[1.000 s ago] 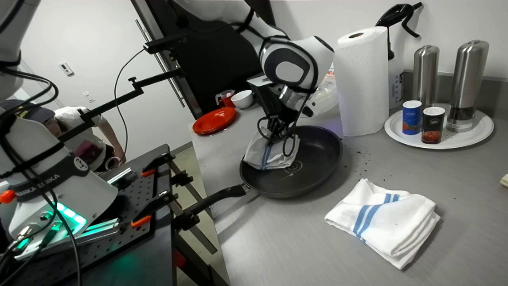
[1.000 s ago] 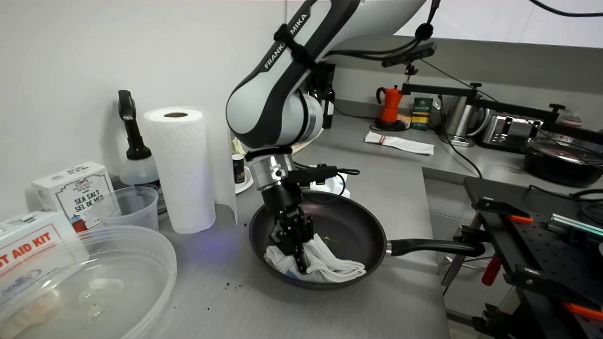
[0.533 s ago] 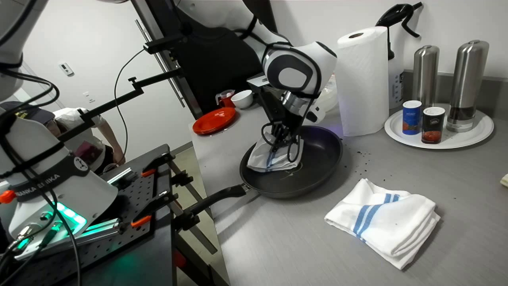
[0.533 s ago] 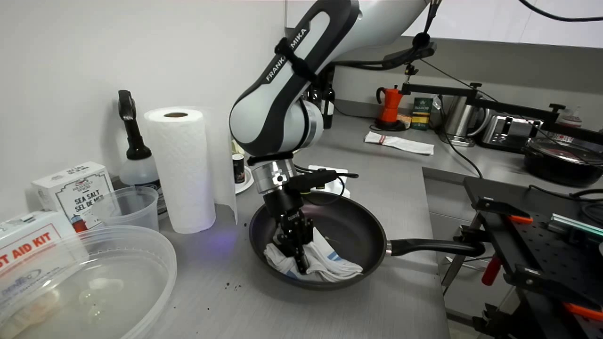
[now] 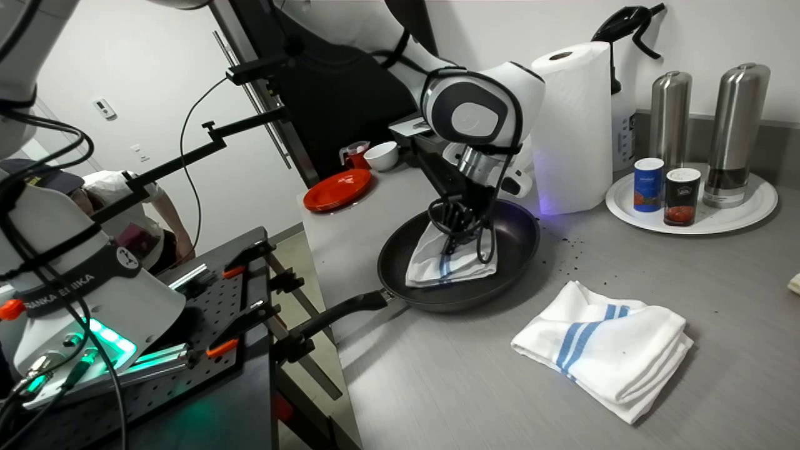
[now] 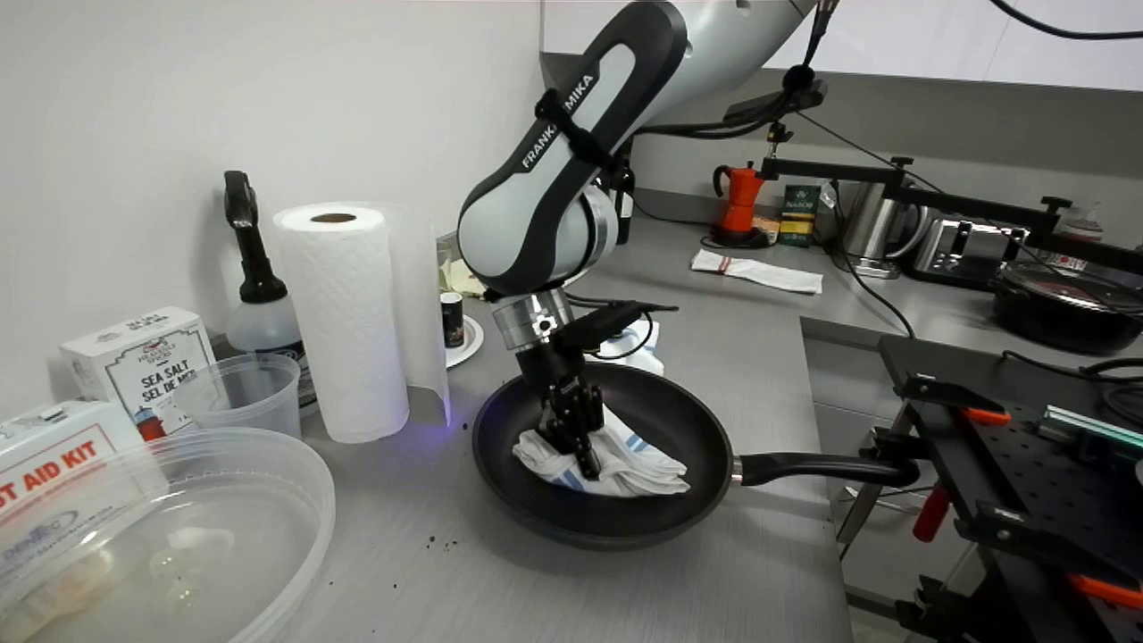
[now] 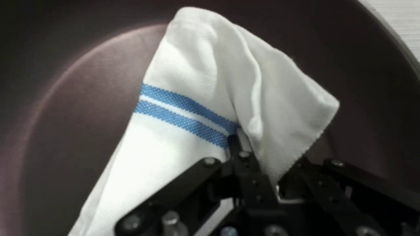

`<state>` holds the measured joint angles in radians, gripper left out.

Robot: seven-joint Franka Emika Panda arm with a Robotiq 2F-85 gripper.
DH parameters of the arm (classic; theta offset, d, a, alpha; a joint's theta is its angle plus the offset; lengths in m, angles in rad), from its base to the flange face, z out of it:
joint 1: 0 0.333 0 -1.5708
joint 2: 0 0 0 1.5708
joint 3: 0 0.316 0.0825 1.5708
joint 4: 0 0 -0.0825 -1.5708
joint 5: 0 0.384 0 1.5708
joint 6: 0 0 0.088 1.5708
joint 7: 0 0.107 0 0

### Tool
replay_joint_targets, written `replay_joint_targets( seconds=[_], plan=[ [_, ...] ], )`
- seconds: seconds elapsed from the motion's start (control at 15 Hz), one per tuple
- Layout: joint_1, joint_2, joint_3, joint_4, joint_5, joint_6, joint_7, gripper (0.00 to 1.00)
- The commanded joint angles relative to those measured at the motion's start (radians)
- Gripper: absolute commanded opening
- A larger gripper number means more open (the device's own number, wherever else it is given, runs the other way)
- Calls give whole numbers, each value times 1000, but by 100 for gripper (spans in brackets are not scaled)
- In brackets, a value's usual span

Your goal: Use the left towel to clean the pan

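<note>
One folded towel (image 7: 174,141), clamped tight in our gripper (image 6: 579,451), has slid from the edge of the pan (image 6: 683,429) toward its middle; we judge wiping under way.

Manipulator arm (image 6: 545,201): rounded segments in white and black, lettered FRANKA EMIKA (partly covered); black cables (image 6: 705,132), secured by black straps (image 6: 580,141); silver, cylindrical wrist collar (image 6: 529,321). Claw (image 6: 579,451): black, linked bars with bright screw heads (image 7: 210,161). Base (image 5: 145,305): white, carrying a green-lit strip (image 5: 114,337) and an orange knob (image 5: 11,309).
</note>
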<state>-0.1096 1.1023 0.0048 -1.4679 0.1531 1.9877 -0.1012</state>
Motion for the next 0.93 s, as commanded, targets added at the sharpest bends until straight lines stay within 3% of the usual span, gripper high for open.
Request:
replay_joint_targets(
  seconds=[0.0, 0.33, 0.87],
  plan=[
    [12, 23, -57, 29, -95, 23, -4, 4],
    [6, 28, -115, 38, -201, 43, 11, 4],
    [33, -22, -145, 14, -299, 86, 27, 4]
  ],
)
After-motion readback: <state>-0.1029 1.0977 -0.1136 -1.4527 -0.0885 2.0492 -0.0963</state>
